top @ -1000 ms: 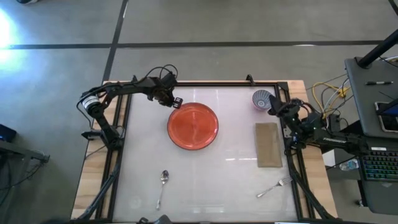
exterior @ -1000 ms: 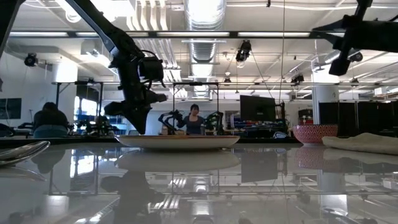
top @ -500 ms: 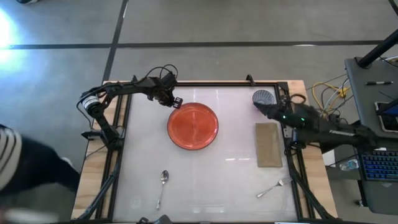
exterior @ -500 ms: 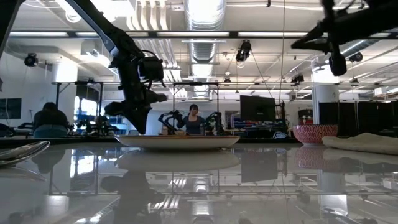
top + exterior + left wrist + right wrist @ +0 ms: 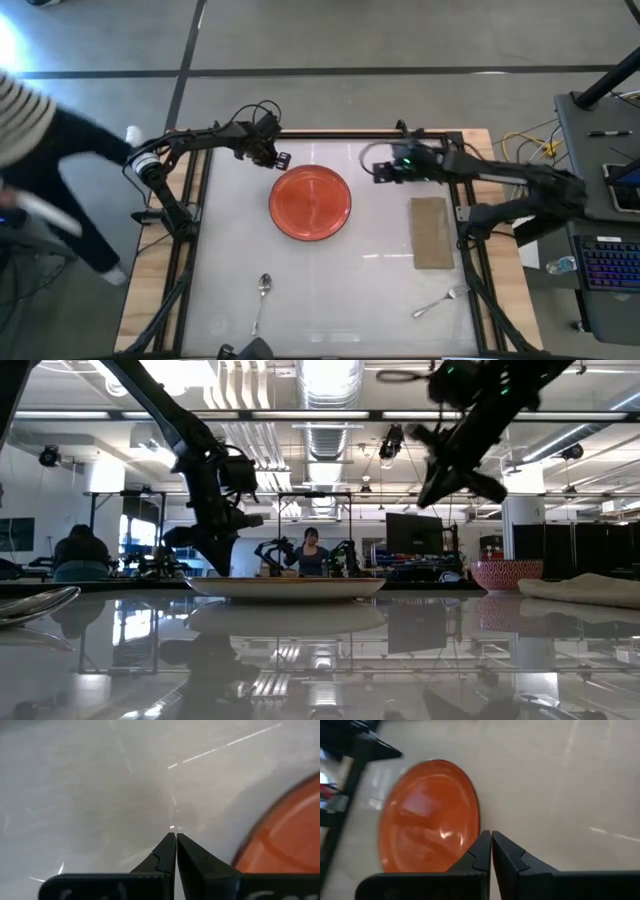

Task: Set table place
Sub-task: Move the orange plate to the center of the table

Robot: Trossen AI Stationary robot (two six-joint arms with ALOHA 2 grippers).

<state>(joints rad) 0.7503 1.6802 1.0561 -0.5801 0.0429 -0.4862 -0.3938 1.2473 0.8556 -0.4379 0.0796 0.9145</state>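
Note:
An orange plate [image 5: 310, 202] lies flat on the white table [image 5: 340, 290], left of the middle. My left gripper [image 5: 278, 160] is shut and points down just off the plate's far-left rim [image 5: 280, 835], with nothing between its fingers [image 5: 165, 851]. My right gripper [image 5: 380, 172] is also shut and empty. It hangs high above the table [image 5: 432, 485], right of the plate [image 5: 430, 820] and slanting toward it. The right arm hides a patterned bowl in the high view. The bowl [image 5: 505, 575] shows in the low view, standing at the far right.
A folded brown napkin [image 5: 432, 232] lies right of the plate. A spoon [image 5: 262, 298] lies near the front left and a fork [image 5: 443, 300] near the front right. A person in a striped sleeve [image 5: 40, 120] moves beside the table's left edge.
My right arm has swung out from the table's right edge toward the plate, sinking over the bowl and tipping to point slantwise down. It has stayed shut. A person has walked along the table's left side.

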